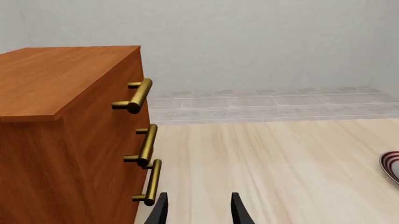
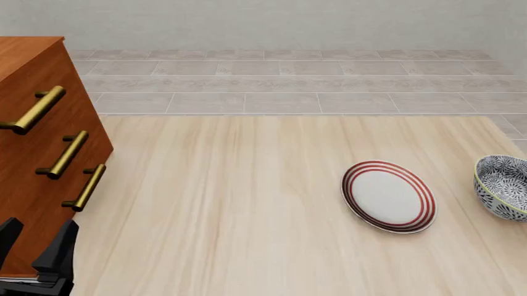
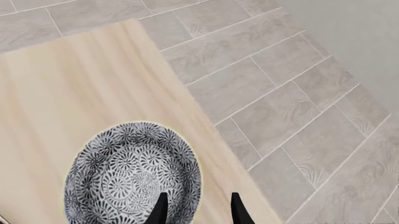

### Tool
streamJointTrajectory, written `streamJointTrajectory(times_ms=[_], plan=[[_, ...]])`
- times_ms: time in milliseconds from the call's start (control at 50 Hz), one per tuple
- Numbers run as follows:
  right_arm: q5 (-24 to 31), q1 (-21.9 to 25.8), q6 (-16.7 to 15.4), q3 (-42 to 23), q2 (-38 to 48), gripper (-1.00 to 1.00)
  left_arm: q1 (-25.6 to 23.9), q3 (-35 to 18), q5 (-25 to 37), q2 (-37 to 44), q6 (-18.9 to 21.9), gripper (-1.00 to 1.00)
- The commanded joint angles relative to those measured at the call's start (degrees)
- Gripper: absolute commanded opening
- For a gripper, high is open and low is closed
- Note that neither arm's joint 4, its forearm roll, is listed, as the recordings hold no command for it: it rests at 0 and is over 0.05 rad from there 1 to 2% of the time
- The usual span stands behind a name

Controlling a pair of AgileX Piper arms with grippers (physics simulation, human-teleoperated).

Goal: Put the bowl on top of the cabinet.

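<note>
Round floral-patterned bowl, glossy wooden cabinet, brass bar handles

Pale wood-grain table with straight edges, standing on a floor of grey rectangular tiles laid in offset rows; a plain light-grey wall rises behind. Illumination is even and diffuse.

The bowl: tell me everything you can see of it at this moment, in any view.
The bowl is round and deep, covered inside and out in a dense dark-blue-and-white floral pattern, with a thin pale yellowish rim; it looks ceramic. It sits upright and empty on the pale wooden table near its right edge, partly cut off in the front view, just right of the red-ringed plate without touching it. In the right wrist view the right gripper hovers open above its rim; nothing grips it.
</note>
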Motion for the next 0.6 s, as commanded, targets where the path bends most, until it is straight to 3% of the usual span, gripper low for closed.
streamJointTrajectory(times_ms=[20, 600], plan=[[-1.6, -0.4, -1.0, -0.9, 3.9, 1.00, 0.0, 0.0, 0.0, 0.0, 0.0, 1.00], [-5.2, -0.9, -2.2, -0.7, 9.9, 1.00, 0.1, 0.0, -0.9, 1.1, -0.1, 1.00]])
